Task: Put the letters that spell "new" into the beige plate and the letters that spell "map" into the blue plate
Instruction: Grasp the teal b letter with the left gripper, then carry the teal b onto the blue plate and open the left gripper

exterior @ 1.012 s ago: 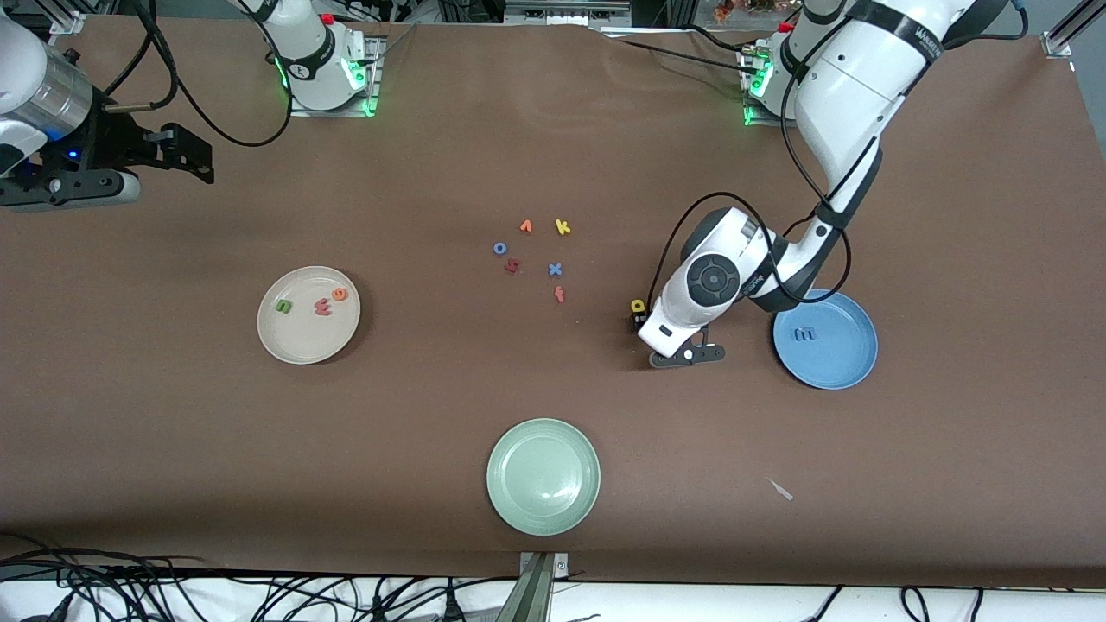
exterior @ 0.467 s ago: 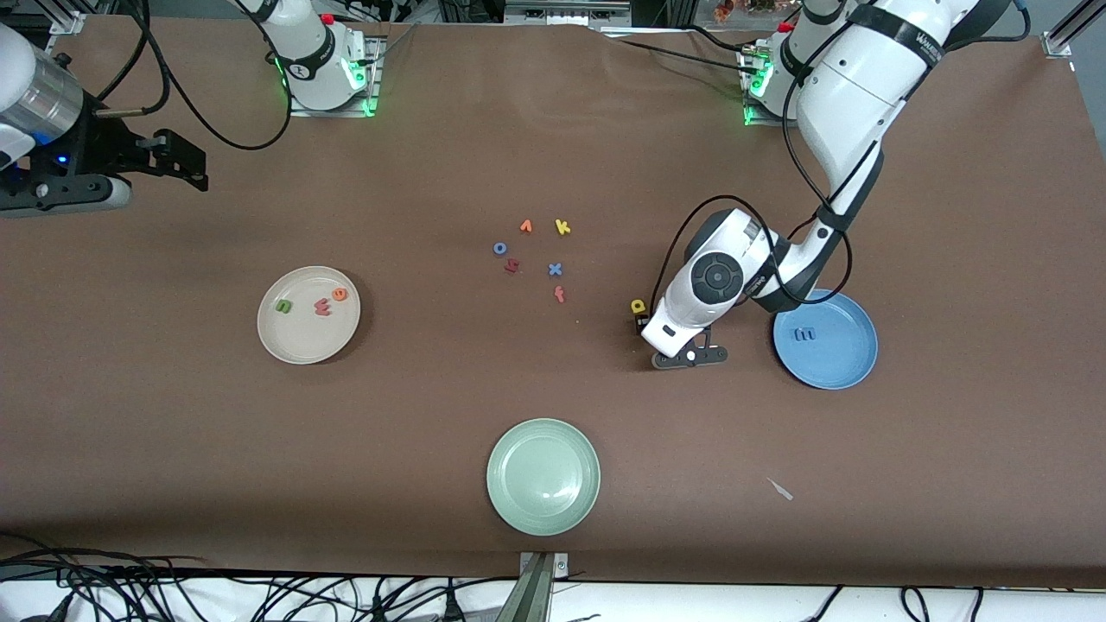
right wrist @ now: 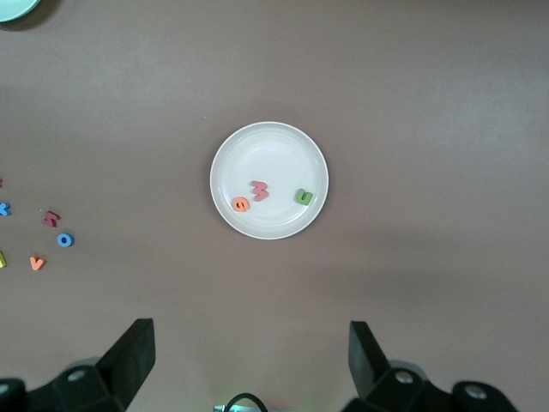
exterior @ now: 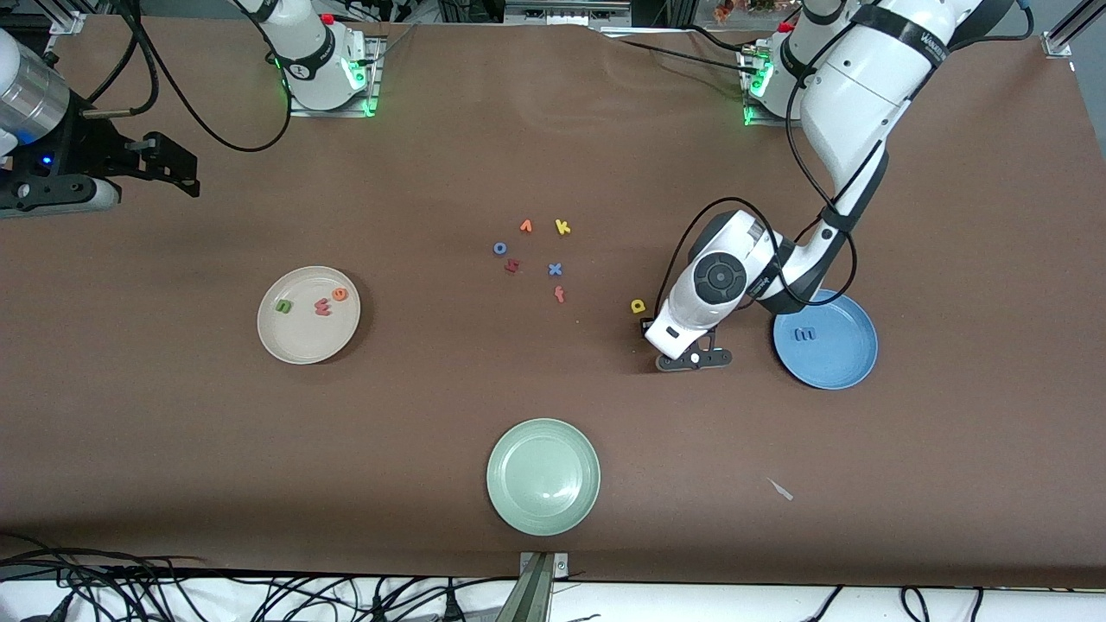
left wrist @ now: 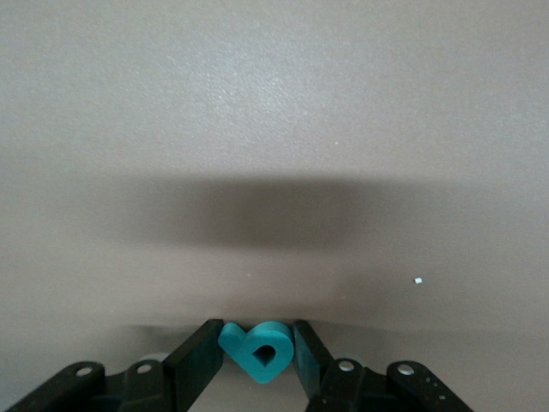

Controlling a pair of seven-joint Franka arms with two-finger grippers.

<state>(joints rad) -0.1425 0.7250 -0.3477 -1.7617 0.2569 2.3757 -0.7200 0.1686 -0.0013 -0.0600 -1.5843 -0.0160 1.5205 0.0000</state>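
I see the teal "a" [left wrist: 260, 349] pinched between the left gripper [left wrist: 257, 360] fingers, low at the table between the yellow "p" [exterior: 638, 305] and the blue plate [exterior: 842, 367]. Blue "m" [exterior: 805, 333] lies in that plate. Right gripper [right wrist: 249, 356] waits high over the table's right-arm end, jaws spread wide, empty.

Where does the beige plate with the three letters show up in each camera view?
Front view: the round cream-beige plate lies toward the right arm's end of the table, holding the green "n", pinkish-red "w" and orange "e".
Left wrist view: not in it.
Right wrist view: mid-picture, ahead of the open right gripper.
Shared landmark: the blue "o".
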